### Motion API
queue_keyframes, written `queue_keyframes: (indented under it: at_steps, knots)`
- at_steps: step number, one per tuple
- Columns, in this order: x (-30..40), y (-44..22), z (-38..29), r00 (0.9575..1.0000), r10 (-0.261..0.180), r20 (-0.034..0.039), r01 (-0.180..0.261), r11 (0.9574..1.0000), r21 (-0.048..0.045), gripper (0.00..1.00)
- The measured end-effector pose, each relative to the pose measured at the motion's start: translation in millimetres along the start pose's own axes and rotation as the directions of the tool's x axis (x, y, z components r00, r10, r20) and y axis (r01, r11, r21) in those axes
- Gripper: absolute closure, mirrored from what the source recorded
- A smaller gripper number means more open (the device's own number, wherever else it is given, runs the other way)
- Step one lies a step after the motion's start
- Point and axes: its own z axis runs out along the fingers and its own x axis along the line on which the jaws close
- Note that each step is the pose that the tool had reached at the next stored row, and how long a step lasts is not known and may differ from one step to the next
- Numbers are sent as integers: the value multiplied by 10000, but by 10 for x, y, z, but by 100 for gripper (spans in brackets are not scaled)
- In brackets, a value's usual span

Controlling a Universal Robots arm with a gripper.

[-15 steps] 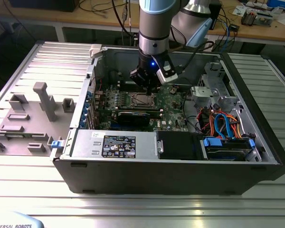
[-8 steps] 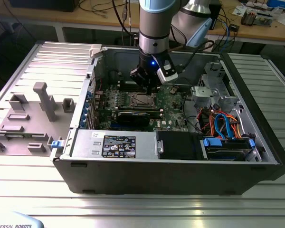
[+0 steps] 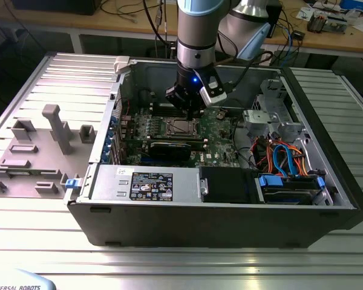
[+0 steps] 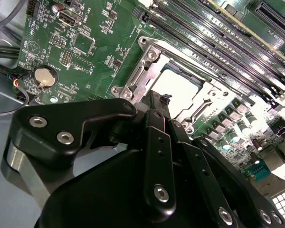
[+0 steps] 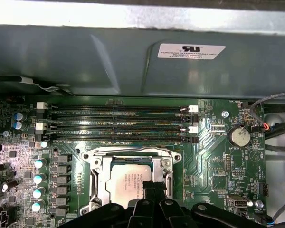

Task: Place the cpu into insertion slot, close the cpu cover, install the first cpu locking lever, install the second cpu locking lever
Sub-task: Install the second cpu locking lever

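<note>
The arm reaches down into an open computer case (image 3: 109, 199) lying on its side on a ribbed metal bench (image 3: 181, 260). In the exterior view, the gripper (image 3: 187, 109) hangs just above the motherboard (image 3: 221, 136), at the far edge of the processor socket.

The cpu (image 5: 130, 183) lies flat in the insertion slot (image 5: 97, 183), silver-grey top facing up. In the second wrist view the cpu (image 4: 180, 88) shows as a pale square within the socket frame. The cpu cover (image 5: 128, 154) lies down over the chip, its square cut-out framing the metal top; the cover (image 4: 154, 61) sits flat against the socket surround, with screw heads visible at the corners.

In both wrist views the jaws stand together, their black tips meeting into one narrow point. That point rests at the edge of the socket frame, over the chip's near margin; contact with the frame or chip cannot be confirmed. Nothing is held between the tips.

Beyond the socket, four long memory slots (image 5: 118, 126) run parallel to its far edge. A coin cell battery (image 5: 239, 137) sits to one side on the green board. In the exterior view, a black graphics card (image 3: 169, 148) lies just in front of the socket, and a grey fixture plate (image 3: 42, 145) stands on the bench at the exterior view's left.
</note>
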Motion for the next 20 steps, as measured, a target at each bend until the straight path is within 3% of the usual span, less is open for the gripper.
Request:
queue_keyframes:
  at_steps: [20]
  knots:
    - [1,-75,-6,10000,-2,0,2,10000,1,89]
